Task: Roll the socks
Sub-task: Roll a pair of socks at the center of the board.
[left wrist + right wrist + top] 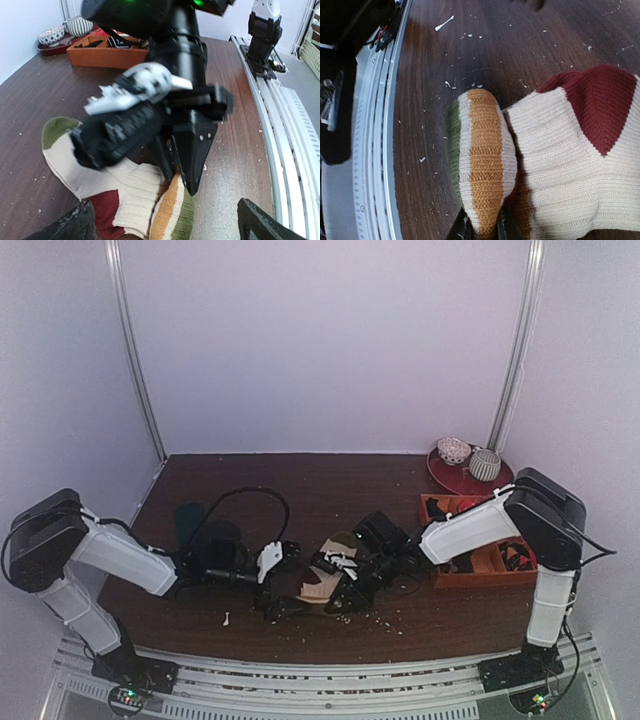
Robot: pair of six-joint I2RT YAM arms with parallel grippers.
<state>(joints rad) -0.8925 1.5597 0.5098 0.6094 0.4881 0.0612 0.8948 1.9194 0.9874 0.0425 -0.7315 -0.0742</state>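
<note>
Socks (127, 187) lie in a loose heap on the dark wooden counter (300, 480), close to its front edge and about midway between the two arms. They are cream knit with a dark red patch, a green tip at one end and a folded part banded in orange, cream and green. That banded fold stands up a little from the rest and points toward the metal rail (375, 150) along the counter's near side.

The right end effector (484, 227) is down on the heap with its fingers drawn in tight on the narrow end of the banded fold, pinching the knit between them. The left end effector (165, 215) hangs low just beside the heap, facing the right one. Its fingers are spread wide, one to each side of the red and cream part, with nothing gripped. Whether they touch the cloth I cannot tell.

Small white flecks (445, 22) are scattered over the wood around the socks. Off to the right, well apart from the heap, sits an orange-brown tray (500, 570), and behind it a red plate (448, 476) carrying two small patterned bowls.
</note>
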